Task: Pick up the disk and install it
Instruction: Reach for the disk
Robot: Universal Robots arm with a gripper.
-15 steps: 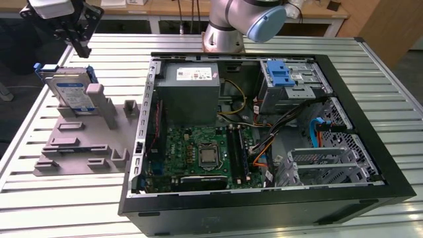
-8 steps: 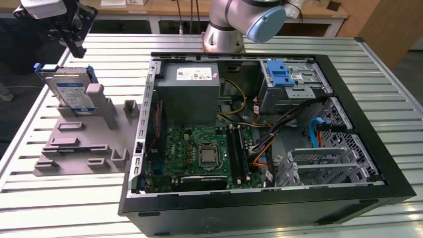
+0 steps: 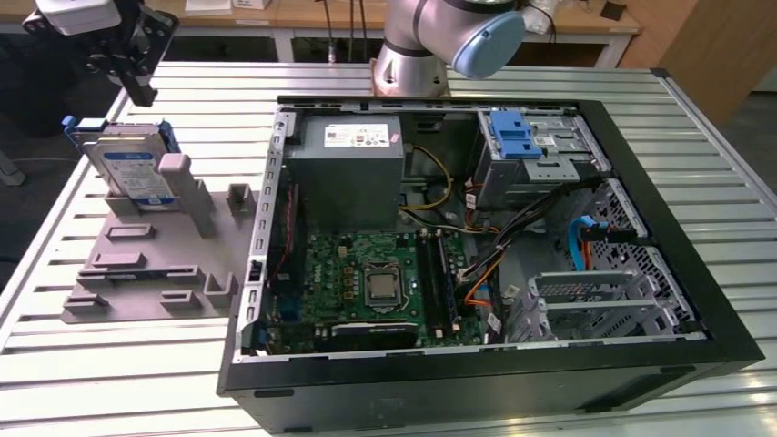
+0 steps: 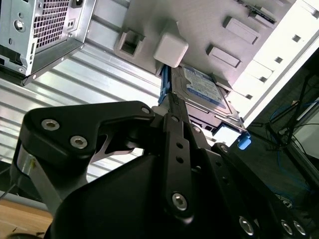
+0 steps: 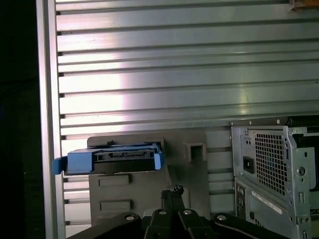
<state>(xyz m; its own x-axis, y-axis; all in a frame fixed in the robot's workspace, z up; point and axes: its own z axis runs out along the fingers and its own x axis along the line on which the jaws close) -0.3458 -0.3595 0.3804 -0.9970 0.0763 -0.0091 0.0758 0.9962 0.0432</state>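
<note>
The disk point(image 3: 131, 164), a silver drive with a blue-and-white label in a blue carrier, stands on edge in a grey holder point(image 3: 146, 264) on the exterior view's left. It also shows as the disk point(image 4: 202, 84) beside a grey post, and end-on as the disk point(image 5: 114, 159). My gripper point(image 3: 144, 95) hangs just above the disk's far top edge with its black fingers together and nothing between them. In both wrist views the gripper point(image 4: 169, 101) point(image 5: 172, 190) points toward the disk's blue frame; contact cannot be told.
An open computer case point(image 3: 680, 228) lies beside the holder, with a grey power supply point(image 3: 352, 155), a motherboard point(image 3: 377, 282) and a blue-latched drive cage point(image 3: 529, 137). The ribbed metal table point(image 3: 122, 373) has an edge close to the holder. The arm's base point(image 3: 413, 55) stands behind the case.
</note>
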